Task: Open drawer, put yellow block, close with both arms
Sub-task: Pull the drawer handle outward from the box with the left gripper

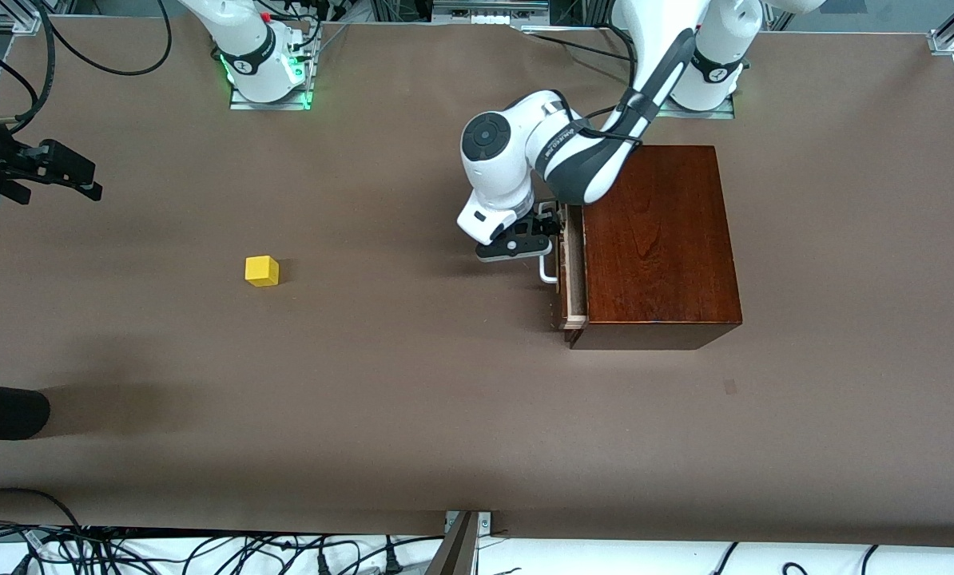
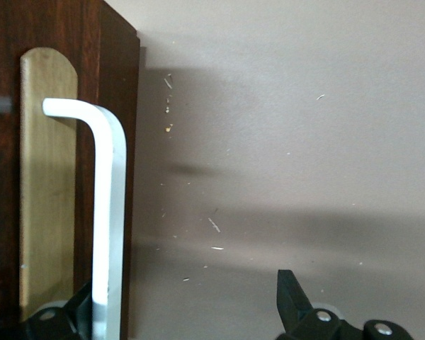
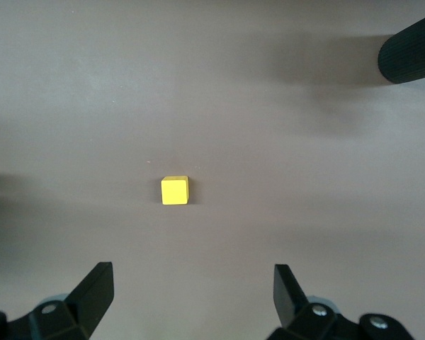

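The dark mahogany box (image 1: 661, 239) stands at the left arm's end of the table. Its drawer (image 1: 574, 271) is out a small way and shows a pale wood edge. My left gripper (image 1: 551, 231) is at the drawer's front, open, with the white bar handle (image 2: 110, 212) between its fingers (image 2: 290, 301), close to one of them. The handle also shows in the front view (image 1: 547, 273). The yellow block (image 1: 261, 271) lies on the table toward the right arm's end. My right gripper (image 1: 73, 177) is open and empty in the air, and the block (image 3: 175, 190) lies ahead of its fingers (image 3: 95, 290).
A black rounded object (image 1: 1, 411) reaches onto the table at the right arm's end, nearer to the front camera than the block; it also shows in the right wrist view (image 3: 411, 49). Brown tabletop (image 1: 413, 383) lies between the block and the box.
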You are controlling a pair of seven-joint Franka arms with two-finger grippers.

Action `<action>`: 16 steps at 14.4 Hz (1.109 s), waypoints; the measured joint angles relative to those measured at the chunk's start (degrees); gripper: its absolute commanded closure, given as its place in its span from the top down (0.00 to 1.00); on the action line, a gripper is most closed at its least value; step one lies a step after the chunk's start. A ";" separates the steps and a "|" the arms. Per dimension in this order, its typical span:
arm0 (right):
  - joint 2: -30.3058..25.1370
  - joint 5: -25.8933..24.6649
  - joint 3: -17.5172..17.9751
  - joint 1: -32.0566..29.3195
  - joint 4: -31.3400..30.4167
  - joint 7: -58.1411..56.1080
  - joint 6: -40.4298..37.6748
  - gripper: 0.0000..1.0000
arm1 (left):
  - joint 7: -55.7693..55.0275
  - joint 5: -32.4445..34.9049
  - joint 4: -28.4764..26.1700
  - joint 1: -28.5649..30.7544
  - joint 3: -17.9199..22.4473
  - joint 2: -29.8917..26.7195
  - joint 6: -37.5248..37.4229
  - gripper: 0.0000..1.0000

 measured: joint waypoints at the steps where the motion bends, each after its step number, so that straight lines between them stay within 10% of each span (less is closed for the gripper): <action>1: 0.00 0.00 0.00 0.01 0.00 0.00 0.00 1.00 | -0.27 0.04 0.55 -0.98 0.67 0.34 0.00 1.00; 16: 0.02 0.00 0.00 0.03 0.00 0.00 0.02 1.00 | -1.72 -2.09 6.55 -9.88 5.78 3.73 0.01 1.00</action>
